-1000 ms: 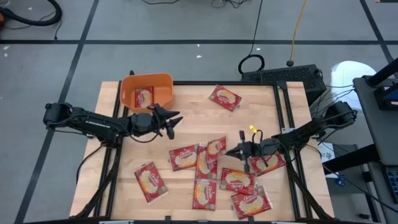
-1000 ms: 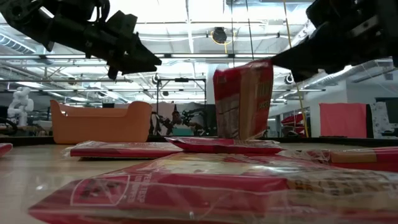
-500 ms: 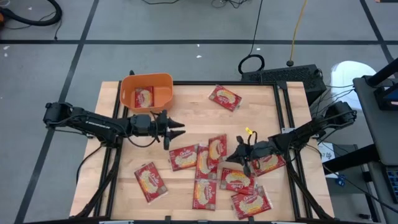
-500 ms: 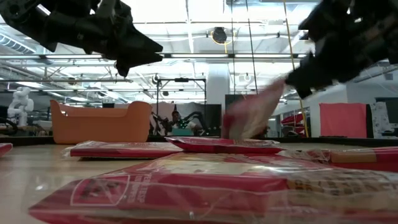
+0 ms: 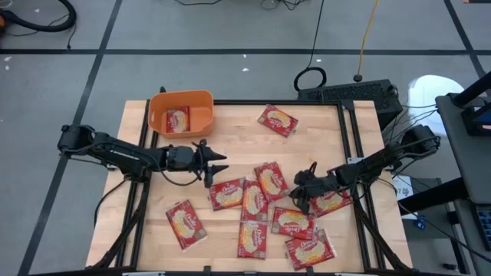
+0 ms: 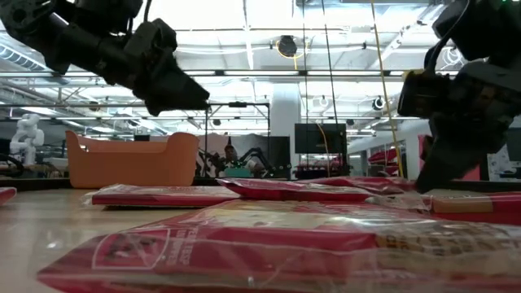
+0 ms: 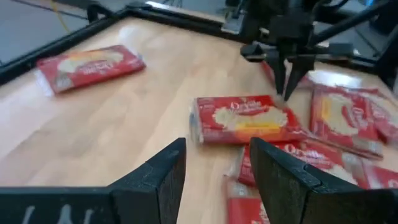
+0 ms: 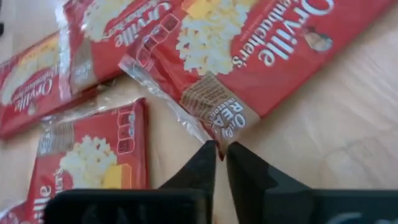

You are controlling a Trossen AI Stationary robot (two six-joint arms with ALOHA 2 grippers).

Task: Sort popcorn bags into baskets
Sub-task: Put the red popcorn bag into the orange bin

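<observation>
Left fingers [image 7: 214, 180] standing apart, empty; right fingers [image 8: 219, 163] nearly meeting, gripping nothing.
Only the high view is showing one red popcorn bag [image 5: 177, 119] lying flat inside the orange basket [image 5: 201, 98].

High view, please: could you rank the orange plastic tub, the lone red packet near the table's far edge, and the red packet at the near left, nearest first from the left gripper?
1. Orange plastic tub, just beyond the left gripper.
2. Near-left red packet, towards the table's front.
3. Far-edge red packet, towards the right arm's side.

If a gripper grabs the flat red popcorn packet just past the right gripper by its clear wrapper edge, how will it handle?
The flat red popcorn packet probably hangs floppy, since its crinkled clear film overhangs. The glossy film looks slippery. Lying flat, it should slide rather than roll.
</observation>
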